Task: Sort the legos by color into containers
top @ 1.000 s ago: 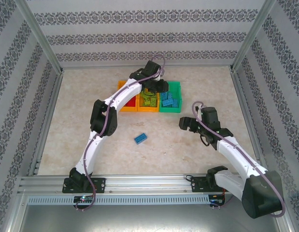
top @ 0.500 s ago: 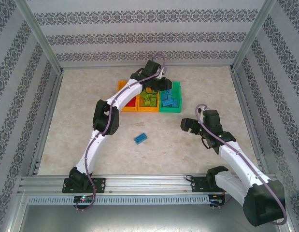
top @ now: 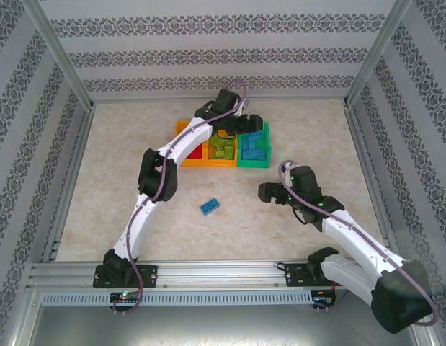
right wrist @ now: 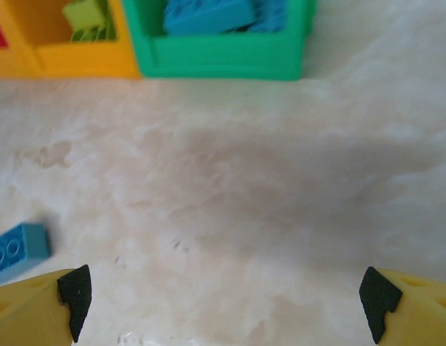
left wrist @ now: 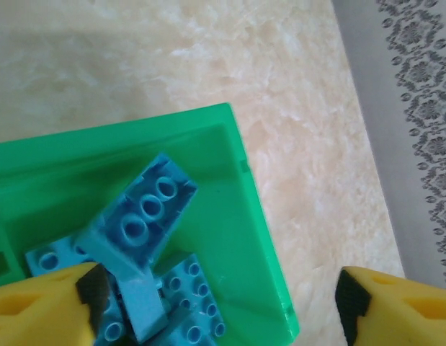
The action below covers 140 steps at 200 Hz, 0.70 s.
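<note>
Three joined containers stand at the back of the table: a left orange bin [top: 192, 163] with red legos, a middle orange bin [top: 221, 163] with lime legos [top: 223, 148], and a green bin [top: 253, 165] with light blue legos [top: 256, 146]. My left gripper [top: 246, 124] hangs open over the green bin [left wrist: 223, 216], above the piled blue legos [left wrist: 147, 216], holding nothing. One loose blue lego [top: 210, 206] lies on the table. My right gripper [top: 266, 191] is open just above the table, right of that lego [right wrist: 17, 249], with nothing between its fingers [right wrist: 35, 306].
The right wrist view takes in the fronts of the green bin [right wrist: 223, 61] and the middle orange bin [right wrist: 71, 61] ahead of bare marble tabletop [right wrist: 230, 202]. Patterned walls and metal posts enclose the table; an aluminium rail [top: 208, 272] runs along the near edge.
My right gripper has swung left, closer to the loose blue lego. My left gripper has shifted slightly right over the green bin.
</note>
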Tool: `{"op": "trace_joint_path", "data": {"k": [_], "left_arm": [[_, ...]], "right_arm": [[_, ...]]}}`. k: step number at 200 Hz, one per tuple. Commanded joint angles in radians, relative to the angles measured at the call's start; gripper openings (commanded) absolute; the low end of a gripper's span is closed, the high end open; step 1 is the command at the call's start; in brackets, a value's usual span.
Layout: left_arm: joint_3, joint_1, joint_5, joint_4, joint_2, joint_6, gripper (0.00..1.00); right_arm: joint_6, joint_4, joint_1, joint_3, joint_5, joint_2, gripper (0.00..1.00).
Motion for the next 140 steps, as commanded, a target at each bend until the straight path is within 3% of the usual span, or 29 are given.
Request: {"op": "trace_joint_path", "data": {"k": [1, 53, 107, 140], "left_arm": [[-0.039, 0.004, -0.046, -0.018, -0.073, 0.005, 1.00], [-0.283, 0.011, -0.118, 0.070, -0.320, 0.057, 1.00], [-0.902, 0.122, -0.175, 0.421, -0.664, -0.051, 1.00], [-1.163, 0.201, -0.246, 0.464, -0.854, -0.059, 0.99]], "right_arm": [[-0.005, 0.021, 0.096, 0.041, 0.072, 0.051, 0.98], [0.030, 0.120, 0.326, 0.100, 0.132, 0.209, 0.98], [-0.009, 0.072, 0.534, 0.343, 0.156, 0.550, 0.98], [0.011, 0.036, 0.578, 0.448, 0.161, 0.691, 0.98]]}}
